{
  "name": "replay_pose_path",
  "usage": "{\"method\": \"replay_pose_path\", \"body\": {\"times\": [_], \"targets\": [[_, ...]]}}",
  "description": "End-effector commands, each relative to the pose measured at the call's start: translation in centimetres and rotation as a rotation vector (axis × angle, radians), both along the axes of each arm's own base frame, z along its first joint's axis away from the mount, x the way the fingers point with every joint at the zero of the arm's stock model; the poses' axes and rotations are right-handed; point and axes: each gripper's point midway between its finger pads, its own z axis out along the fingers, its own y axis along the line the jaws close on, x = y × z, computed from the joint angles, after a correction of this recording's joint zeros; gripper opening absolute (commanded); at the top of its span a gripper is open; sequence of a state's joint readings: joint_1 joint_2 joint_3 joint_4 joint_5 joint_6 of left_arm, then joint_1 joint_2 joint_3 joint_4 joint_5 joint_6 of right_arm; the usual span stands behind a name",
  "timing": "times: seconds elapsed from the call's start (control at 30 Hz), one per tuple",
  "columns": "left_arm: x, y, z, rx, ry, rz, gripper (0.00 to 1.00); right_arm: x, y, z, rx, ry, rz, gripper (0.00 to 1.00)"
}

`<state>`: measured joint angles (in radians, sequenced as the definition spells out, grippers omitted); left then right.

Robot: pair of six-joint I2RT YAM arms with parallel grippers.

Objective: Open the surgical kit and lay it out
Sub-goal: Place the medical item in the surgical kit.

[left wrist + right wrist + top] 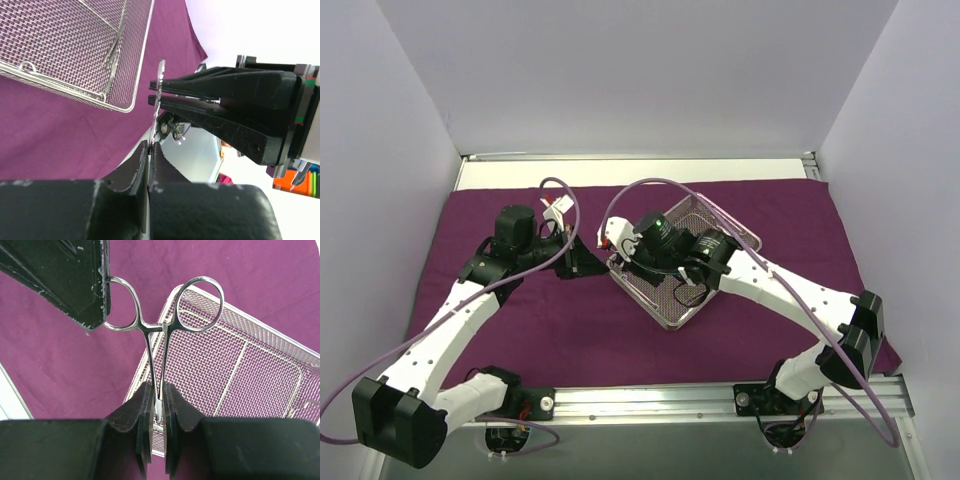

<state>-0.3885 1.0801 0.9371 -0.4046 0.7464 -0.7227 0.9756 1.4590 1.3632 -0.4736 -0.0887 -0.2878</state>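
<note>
The dark purple cloth wrap lies spread flat over the table. On it, at the centre, the silver wire-mesh tray sits turned at an angle. Just left of the tray, both grippers hold one scissor-like instrument in the air. My right gripper is shut on its two shanks. My left gripper is shut on one ring handle, seen edge-on as a thin silver strip. From above, the left gripper and right gripper almost meet. A thin wire handle lies in the tray.
White walls close in the table on the left, back and right. A metal rail with the arm bases runs along the near edge. Purple cables loop over both arms. Bare white table shows behind the cloth.
</note>
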Motion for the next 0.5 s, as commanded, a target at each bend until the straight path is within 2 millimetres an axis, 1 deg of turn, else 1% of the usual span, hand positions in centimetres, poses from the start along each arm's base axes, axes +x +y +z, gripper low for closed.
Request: {"method": "replay_pose_path", "body": {"times": [0.0,0.17,0.23,0.33,0.37,0.43,0.47], "targets": [[2.2,0.7,0.4,-0.025,-0.046,0.08,0.02,0.5,1.6,2.3,0.07,-0.029,0.005,0.0],[3.3,1.6,0.2,-0.034,-0.042,0.129,0.02,0.7,2.3,2.3,0.079,-0.022,0.012,0.0],[3.6,1.8,0.2,-0.041,-0.04,0.139,0.02,0.9,2.5,2.0,0.079,-0.021,0.008,0.0],[3.7,1.6,0.8,-0.063,-0.052,0.135,0.02,0.9,2.8,1.8,0.076,-0.014,0.02,0.0],[3.9,1.6,0.8,-0.062,-0.051,0.136,0.08,0.8,2.9,1.7,0.075,-0.01,0.027,0.0],[3.8,1.7,0.5,-0.043,-0.037,0.14,0.3,0.8,3.1,1.8,0.082,-0.008,0.037,0.0],[3.9,1.7,0.6,-0.042,-0.04,0.141,0.39,0.8,3.2,1.8,0.084,-0.007,0.04,0.0]]}}
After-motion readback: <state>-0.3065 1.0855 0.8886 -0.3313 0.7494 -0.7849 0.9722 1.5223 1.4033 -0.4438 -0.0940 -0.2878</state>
